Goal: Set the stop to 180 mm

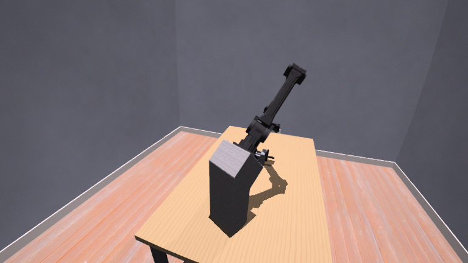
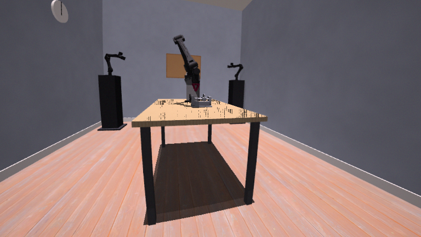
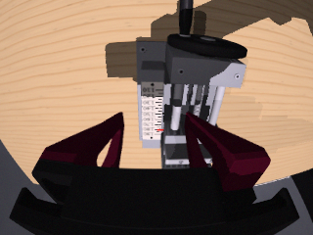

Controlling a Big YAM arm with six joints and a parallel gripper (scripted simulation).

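Observation:
The stop fixture (image 3: 186,94) is a small grey block with rails, a white scale (image 3: 152,117) with a red marker, and a black handwheel (image 3: 205,46) with an upright crank handle (image 3: 187,12) at its far end. It sits on the wooden table (image 2: 198,111) and also shows in the exterior view (image 2: 201,101). My gripper (image 3: 155,118) hangs above the fixture's near end with its dark red fingers spread to either side, open and holding nothing. It is apart from the handwheel. In the top view the handwheel (image 1: 267,154) peeks out beside a tall block, and the fingers are hidden.
A tall dark grey block (image 1: 233,191) stands on the table close to the arm and hides part of it. Two other arms on black pedestals (image 2: 109,101) (image 2: 235,92) stand on the floor beyond the table.

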